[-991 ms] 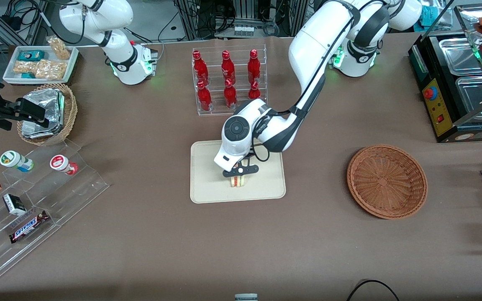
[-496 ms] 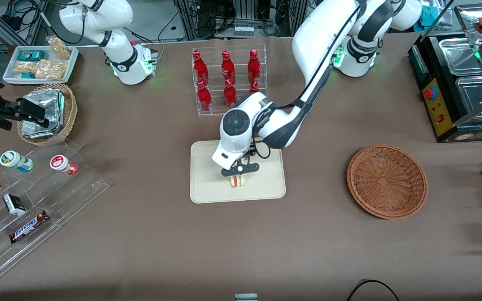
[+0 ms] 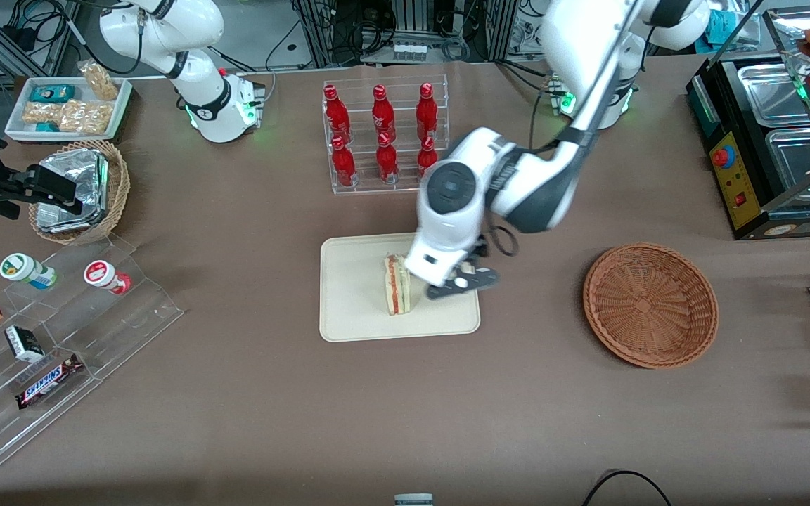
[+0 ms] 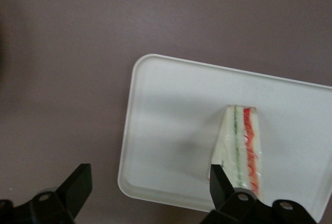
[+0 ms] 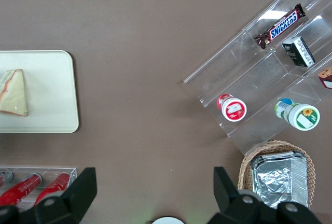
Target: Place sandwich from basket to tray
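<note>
The sandwich (image 3: 396,284) (image 4: 239,149) (image 5: 13,93), a wrapped white wedge with red and green filling, stands on its edge on the cream tray (image 3: 352,295) (image 4: 171,130) (image 5: 46,89), free of any hold. My gripper (image 3: 463,281) (image 4: 149,185) hangs open above the tray's edge on the basket's side, beside the sandwich, with nothing between its fingers. The reddish-brown wicker basket (image 3: 650,304) lies empty toward the working arm's end of the table.
A clear rack of red bottles (image 3: 384,133) stands just farther from the front camera than the tray. Toward the parked arm's end are a tan basket of foil packs (image 3: 81,190), a stepped acrylic shelf of snacks (image 3: 60,330) and a white snack tray (image 3: 67,105). A black food warmer (image 3: 778,140) flanks the working arm.
The gripper has let go of the sandwich, risen and swung sideways toward the wicker basket. The sandwich stays on the tray, now uncovered.
</note>
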